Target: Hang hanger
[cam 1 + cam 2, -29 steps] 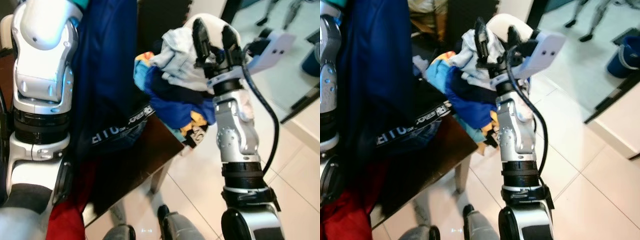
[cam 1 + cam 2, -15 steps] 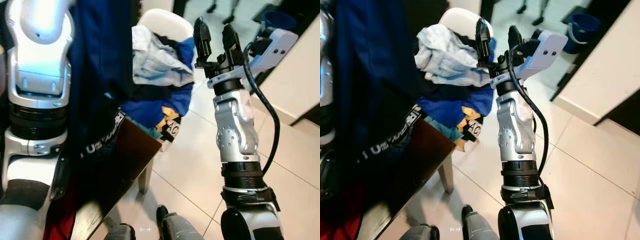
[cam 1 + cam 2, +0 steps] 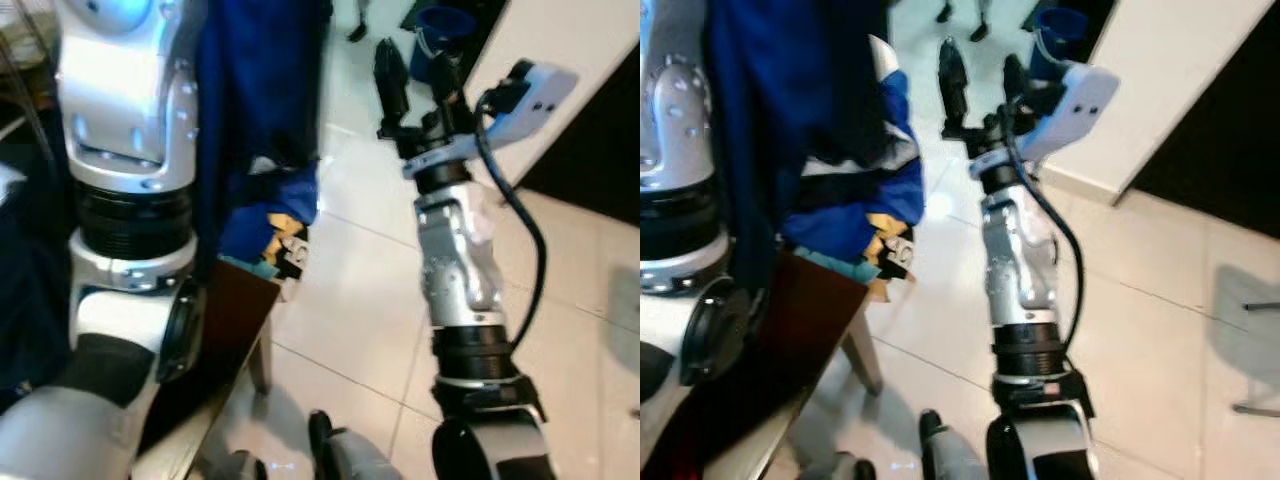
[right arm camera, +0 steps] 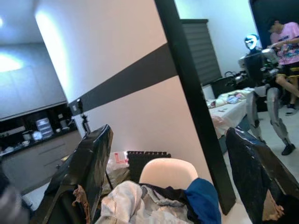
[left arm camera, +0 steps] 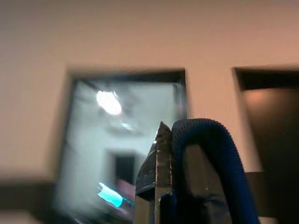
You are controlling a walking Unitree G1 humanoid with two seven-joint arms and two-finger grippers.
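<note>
A dark navy garment (image 3: 255, 110) drapes from the raised left gripper (image 5: 161, 186), pinched there. Right gripper (image 3: 415, 75) spread, empty; clothes pile (image 3: 865, 215) left of it.

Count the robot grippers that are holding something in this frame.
1. The left gripper, raised, is shut on a dark blue garment hanging beside the left arm. The right gripper is open and empty, held up over the tiled floor.
</note>
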